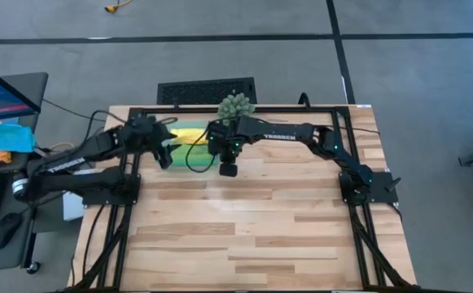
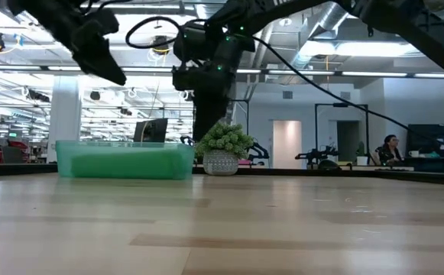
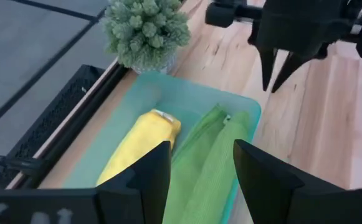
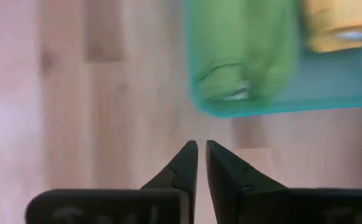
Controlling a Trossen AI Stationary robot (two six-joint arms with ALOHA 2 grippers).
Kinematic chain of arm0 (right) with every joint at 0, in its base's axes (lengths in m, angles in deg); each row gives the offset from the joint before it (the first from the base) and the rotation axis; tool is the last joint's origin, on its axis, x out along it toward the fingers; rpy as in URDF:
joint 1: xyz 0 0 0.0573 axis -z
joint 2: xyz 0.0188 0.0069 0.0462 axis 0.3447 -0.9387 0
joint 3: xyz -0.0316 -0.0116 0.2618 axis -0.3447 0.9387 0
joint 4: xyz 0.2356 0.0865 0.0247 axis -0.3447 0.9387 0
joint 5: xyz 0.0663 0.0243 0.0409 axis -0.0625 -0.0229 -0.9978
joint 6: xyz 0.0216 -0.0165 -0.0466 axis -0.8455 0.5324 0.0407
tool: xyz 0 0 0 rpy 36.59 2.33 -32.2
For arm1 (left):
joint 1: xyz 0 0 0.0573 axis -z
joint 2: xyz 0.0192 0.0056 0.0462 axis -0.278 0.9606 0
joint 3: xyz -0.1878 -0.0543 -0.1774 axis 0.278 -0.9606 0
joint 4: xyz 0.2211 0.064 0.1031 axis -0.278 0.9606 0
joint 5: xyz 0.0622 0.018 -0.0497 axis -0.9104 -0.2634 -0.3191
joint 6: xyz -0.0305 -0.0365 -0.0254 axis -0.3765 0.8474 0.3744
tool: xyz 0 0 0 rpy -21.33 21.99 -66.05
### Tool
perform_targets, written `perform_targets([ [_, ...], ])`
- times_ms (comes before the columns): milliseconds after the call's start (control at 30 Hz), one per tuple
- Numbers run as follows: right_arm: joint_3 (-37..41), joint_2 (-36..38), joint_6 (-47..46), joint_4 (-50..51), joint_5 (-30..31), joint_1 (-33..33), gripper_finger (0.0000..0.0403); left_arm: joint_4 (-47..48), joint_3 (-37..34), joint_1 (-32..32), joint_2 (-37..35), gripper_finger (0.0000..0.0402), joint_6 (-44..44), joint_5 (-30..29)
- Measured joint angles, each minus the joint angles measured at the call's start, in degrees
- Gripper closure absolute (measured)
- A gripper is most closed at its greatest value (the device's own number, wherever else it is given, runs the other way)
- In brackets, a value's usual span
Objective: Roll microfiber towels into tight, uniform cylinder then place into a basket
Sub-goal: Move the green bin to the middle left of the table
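Basket [image 3: 246, 109], translucent teal plastic, shallow and rectangular, set at the far edge of the pale wood-plank surface [image 1: 252, 236], a little left of centre, just beside a small spiky green ball plant [image 1: 235, 106] in a pale woven pot. Contents: two rolled microfiber towels lying side by side along the tray's length, the bright yellow towel [image 3: 140, 146] on the side nearer the surface's back rail, the leaf-green towel [image 3: 212, 155] on the side nearer the open planks, the two rolls touching; both lie fully inside the walls. Left tool [image 3: 196, 180], raised above the basket's left end and pointing down at the rolls, fingers spread fairly wide with nothing between them and clear of the cloth. Right tool [image 4: 200, 162], hanging over bare planks just beside the basket's right end, near the end of the green roll; fingers drawn to a narrow slit, empty, touching neither tray nor towel. From table height the basket [image 2: 122, 162] reads as a low green block with the plant [image 2: 222, 149] at its right, both arms suspended well above it. Surround: black metal frame bordering the surface, grey floor beyond, a desk with a monitor [image 1: 0, 89] and keyboard off the left side, and a seated person [image 2: 390, 149] far back in the room.
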Motion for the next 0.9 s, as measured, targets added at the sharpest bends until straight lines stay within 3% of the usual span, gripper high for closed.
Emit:
perform_targets([
  [167,0.0,0.0,-2.0,-2.1,4.8,0.9,0.0352,-1.4,-4.3,5.6,-2.0,0.0235,2.4,-6.1],
  [367,0.5,-0.1,-7.1,-3.8,9.8,3.3,0.0356,-1.9,-6.1,11.4,-1.8,0.0235,5.8,-8.8],
  [633,9.1,-0.3,-10.5,-9.5,10.7,3.2,0.0366,-2.4,-6.2,17.6,-1.8,0.0235,14.2,-13.8],
  [900,11.0,-0.3,-12.9,-18.7,16.1,3.5,0.0384,-2.8,-6.8,25.9,-1.8,0.0235,22.6,-27.2],
])
